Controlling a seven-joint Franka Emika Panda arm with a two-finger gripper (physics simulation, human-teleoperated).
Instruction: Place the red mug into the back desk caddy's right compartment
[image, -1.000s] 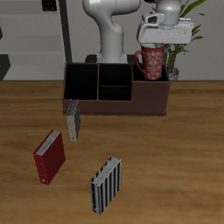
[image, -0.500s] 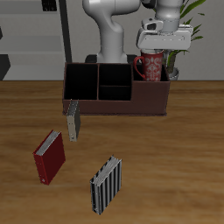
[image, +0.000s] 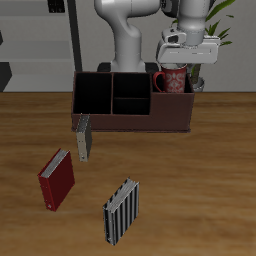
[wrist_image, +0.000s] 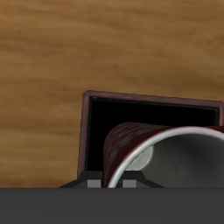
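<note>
The red mug (image: 170, 80) sits low inside the right compartment (image: 172, 100) of the back desk caddy (image: 130, 118), with only its upper half above the wall. My gripper (image: 187, 67) hangs right over it and stays shut on the mug's rim. In the wrist view the red mug (wrist_image: 166, 157) fills the foreground, tilted, its white inside facing the camera. The black compartment (wrist_image: 149, 114) opens around and behind it. My gripper (wrist_image: 111, 180) shows as a wide dark grey band across the bottom, with two small grey pads at the mug's rim.
A grey book (image: 84, 138) stands upright in front of the caddy. A red book (image: 56, 180) and a striped book (image: 121, 212) lie nearer the table's front edge. A potted plant (image: 205, 60) stands just behind the caddy's end.
The gripper has lowered with the mug, which has sunk from above the caddy's rim down into the right compartment. The books have not moved.
</note>
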